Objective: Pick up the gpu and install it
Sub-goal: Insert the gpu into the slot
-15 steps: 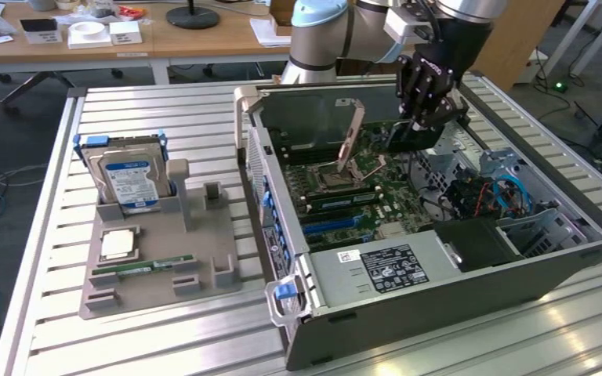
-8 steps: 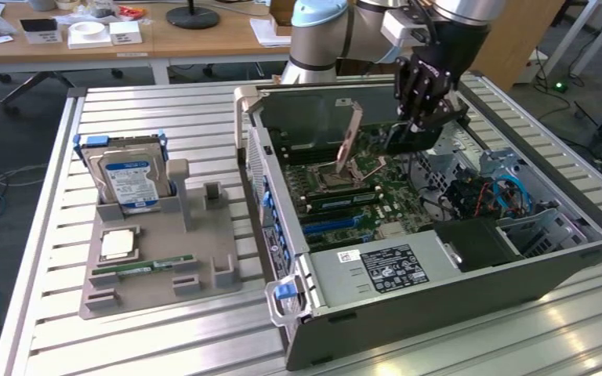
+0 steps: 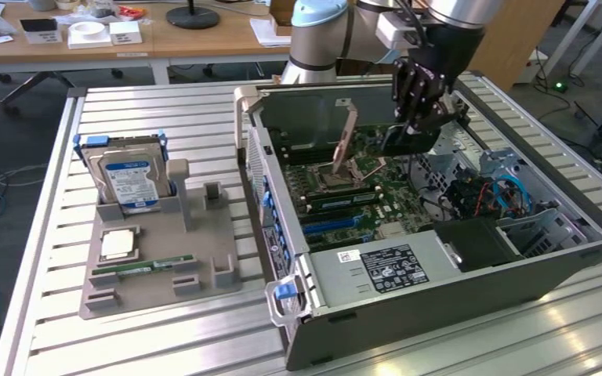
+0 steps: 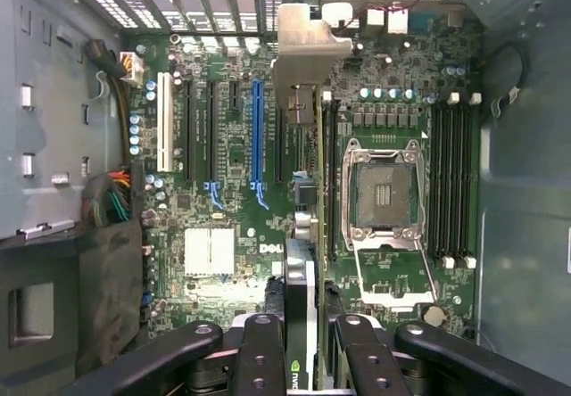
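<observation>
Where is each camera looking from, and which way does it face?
Exterior view: raised off the arm, angled down at the open computer case; shows arm and gripper.
Wrist view: on the wrist, facing down onto the motherboard; shows the fingers.
Shared: gripper shut on the gpu, motherboard.

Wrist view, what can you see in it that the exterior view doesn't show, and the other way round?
Wrist view: the gpu seen edge-on, with its silver bracket, and a white slot on the motherboard.
Exterior view: the hard drive standing in a grey holder beside the case, with a green RAM stick lying on that holder.
Both: the end effector clamped on the gpu inside the open computer case, over the motherboard.
</observation>
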Controlling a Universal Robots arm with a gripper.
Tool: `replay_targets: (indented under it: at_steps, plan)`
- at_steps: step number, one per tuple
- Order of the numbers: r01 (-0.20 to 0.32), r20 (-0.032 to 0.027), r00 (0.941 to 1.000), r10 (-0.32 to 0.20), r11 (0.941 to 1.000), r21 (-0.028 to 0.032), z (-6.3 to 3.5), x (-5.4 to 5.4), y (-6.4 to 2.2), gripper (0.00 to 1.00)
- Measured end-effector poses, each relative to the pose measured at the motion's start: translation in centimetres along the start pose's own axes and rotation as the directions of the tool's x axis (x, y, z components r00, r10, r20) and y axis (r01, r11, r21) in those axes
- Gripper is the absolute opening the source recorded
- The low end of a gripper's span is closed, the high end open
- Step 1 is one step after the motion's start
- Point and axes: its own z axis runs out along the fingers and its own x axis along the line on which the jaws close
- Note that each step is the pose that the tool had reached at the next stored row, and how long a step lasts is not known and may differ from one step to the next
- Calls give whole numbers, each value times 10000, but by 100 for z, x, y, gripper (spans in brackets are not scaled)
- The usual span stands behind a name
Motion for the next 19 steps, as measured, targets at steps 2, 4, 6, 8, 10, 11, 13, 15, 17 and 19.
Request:
replay_targets:
  at_steps: [2, 4, 6, 8, 10, 11, 13, 15, 17, 19]
  plan:
    - [-13, 3, 10000, 13, 10000, 18, 18, 1, 11, 27]
    - [-16, 3, 10000, 16, 10000, 53, 47, 2, 25, 27]
    - [-19, 4, 10000, 19, 10000, 80, 78, 3, 41, 27]
    - [-21, 4, 10000, 21, 10000, 89, 109, 4, 68, 27]
    - [-23, 4, 10000, 23, 9999, 99, 140, 6, 95, 27]
    - [-24, 4, 10000, 24, 9999, 102, 153, 7, 107, 27]
    - [-25, 4, 10000, 25, 9999, 106, 177, 8, 130, 27]
    - [-29, 4, 10000, 29, 9999, 108, 197, 9, 154, 27]
    - [-30, 5, 10000, 30, 9999, 109, 212, 10, 172, 27]
    - [-30, 5, 10000, 30, 9999, 117, 235, 11, 187, 27]
